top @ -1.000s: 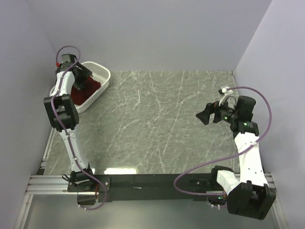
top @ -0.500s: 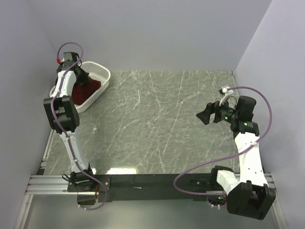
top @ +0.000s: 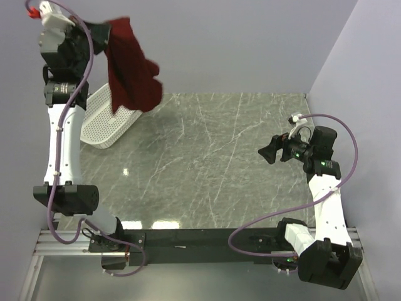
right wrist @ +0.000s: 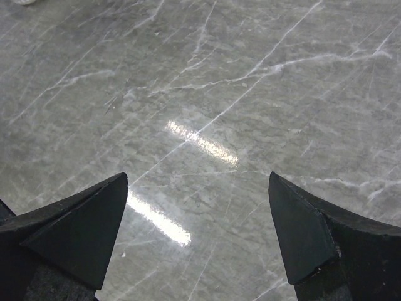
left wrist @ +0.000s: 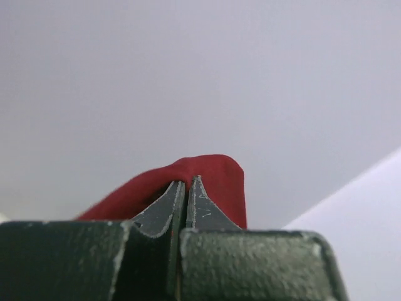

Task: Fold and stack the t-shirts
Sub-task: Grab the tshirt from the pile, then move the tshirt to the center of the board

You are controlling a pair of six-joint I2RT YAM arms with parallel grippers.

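A dark red t-shirt (top: 131,69) hangs in the air at the upper left of the top view, above the basket's right end. My left gripper (top: 108,28) is raised high and shut on the shirt's top edge. In the left wrist view the jaws are pressed together on a fold of the red t-shirt (left wrist: 213,179), with the left gripper (left wrist: 186,183) seen against the plain wall. My right gripper (top: 268,150) hovers over the right side of the table, open and holding nothing. The right wrist view shows the right gripper (right wrist: 197,188) with wide-apart fingers over bare marble.
A white perforated basket (top: 106,122) stands at the table's back left corner, partly behind the hanging shirt and the left arm. The grey marble table (top: 207,163) spreads between the two arms. Walls close in at the back and both sides.
My left gripper shut on the t-shirt inside the basket, then rose steeply and lifted it out. The shirt now hangs above the basket. The right arm has not moved.
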